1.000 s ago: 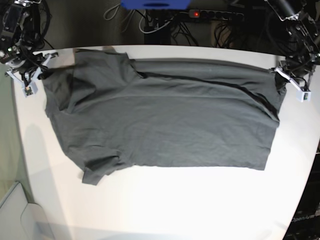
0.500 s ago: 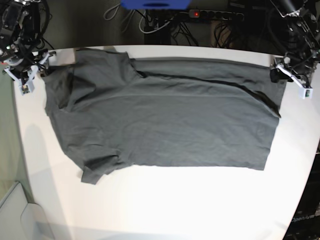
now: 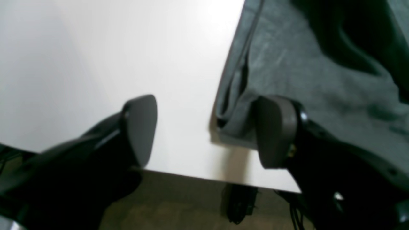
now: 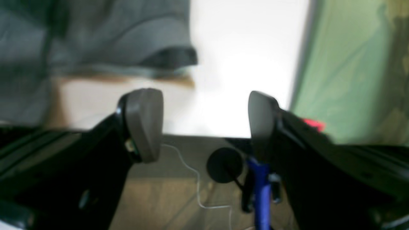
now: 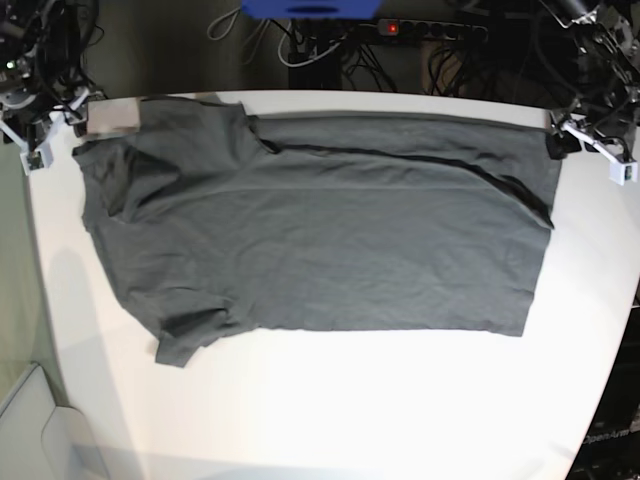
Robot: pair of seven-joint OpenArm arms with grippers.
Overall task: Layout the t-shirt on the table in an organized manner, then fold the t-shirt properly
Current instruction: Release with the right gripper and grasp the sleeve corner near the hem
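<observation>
left wrist: left gripper [image 3: 204, 131] fingers apart, t-shirt [image 3: 319, 73] hem corner beside one pad, unheld | right wrist: right gripper [image 4: 204, 124] fingers apart, empty | base: shirt spread across table [image 5: 330, 400]; likely soft, light, wrinkly, best pinched at corners

Motion blur smears the t-shirt [image 4: 96, 41] throughout the right wrist view.

One t-shirt [image 5: 320, 230] lies on one table [image 5: 330, 410]. Two grippers show, one at the far left corner [image 5: 35, 125] and one at the far right [image 5: 590, 145]. One power strip [image 5: 430, 30] sits beyond the far edge.
</observation>
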